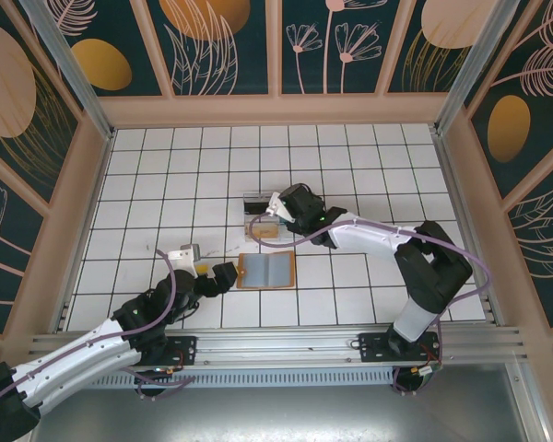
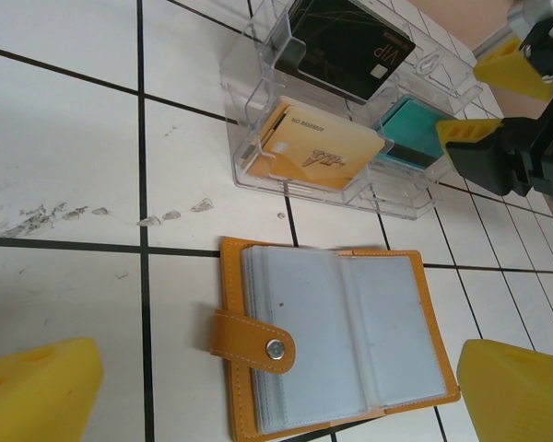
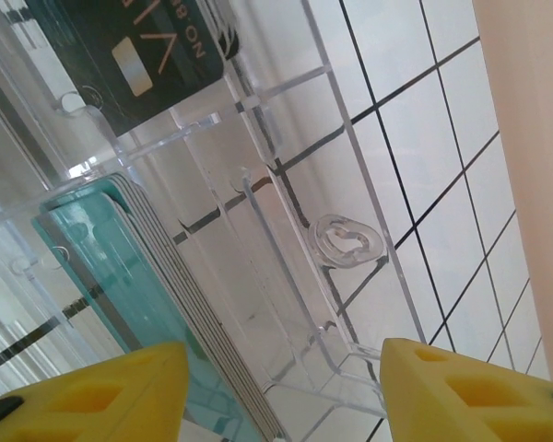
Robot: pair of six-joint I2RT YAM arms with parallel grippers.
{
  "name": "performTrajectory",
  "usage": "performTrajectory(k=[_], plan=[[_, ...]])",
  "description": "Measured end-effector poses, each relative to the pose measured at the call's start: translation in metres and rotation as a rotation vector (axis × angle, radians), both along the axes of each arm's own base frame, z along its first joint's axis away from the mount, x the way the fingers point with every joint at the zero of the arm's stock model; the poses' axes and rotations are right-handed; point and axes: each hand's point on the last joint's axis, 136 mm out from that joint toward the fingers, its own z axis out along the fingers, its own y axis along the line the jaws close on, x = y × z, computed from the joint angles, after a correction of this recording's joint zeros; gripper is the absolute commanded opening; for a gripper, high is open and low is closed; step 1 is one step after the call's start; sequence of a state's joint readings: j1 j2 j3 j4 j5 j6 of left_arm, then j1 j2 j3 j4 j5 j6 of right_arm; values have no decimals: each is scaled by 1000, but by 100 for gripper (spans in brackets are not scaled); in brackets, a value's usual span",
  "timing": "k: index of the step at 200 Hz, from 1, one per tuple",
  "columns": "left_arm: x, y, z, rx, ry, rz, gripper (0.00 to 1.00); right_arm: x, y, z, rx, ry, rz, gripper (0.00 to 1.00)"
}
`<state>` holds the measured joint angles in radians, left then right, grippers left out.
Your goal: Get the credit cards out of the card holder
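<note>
A: biggest first. White tiled table (image 1: 166, 166), both arms reaching over it: left arm (image 1: 92, 345) low from the near left corner, right arm (image 1: 378, 235) bent in from the right

B: ok. Left gripper (image 1: 212, 272)?

A: released, yellow fingers (image 2: 37, 387) spread wide, nothing between them. It hovers just short of the card holder

B: right gripper (image 3: 281, 391)?

A: at the clear tray (image 2: 244, 101), jaws apart. A tray wall and a compartment sit in the gap and nothing is clamped, so released too

B: where's the card holder (image 2: 336, 336)?

A: flat on the table, lying open, just on the near side of the tray, apart from it, roughly mid-table between the two grippers. Tan-orange cover, pale blue-grey pockets facing up. Cannot tell if any cards sit in those pockets

B: tray contents?

A: three compartments in use. Black card (image 2: 346, 46) marked VIP at the far end, tan card (image 2: 318, 152) in the compartment nearest the holder, teal card (image 2: 410, 129) beside that one, on the right gripper's side. In the right wrist view the teal one stands on edge close to one finger, contact unclear

B: smallest bit?

A: strap (image 2: 258, 339) with a metal snap, folded in over the holder's left page
</note>
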<state>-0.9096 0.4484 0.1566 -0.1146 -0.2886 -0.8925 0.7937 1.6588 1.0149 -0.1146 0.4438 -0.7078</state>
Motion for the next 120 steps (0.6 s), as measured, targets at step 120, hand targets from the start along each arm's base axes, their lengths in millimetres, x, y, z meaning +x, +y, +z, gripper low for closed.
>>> performTrajectory(k=[120], plan=[[0, -31, -34, 11, 167, -58, 77, -89, 11, 44, 760, 256, -190, 39]])
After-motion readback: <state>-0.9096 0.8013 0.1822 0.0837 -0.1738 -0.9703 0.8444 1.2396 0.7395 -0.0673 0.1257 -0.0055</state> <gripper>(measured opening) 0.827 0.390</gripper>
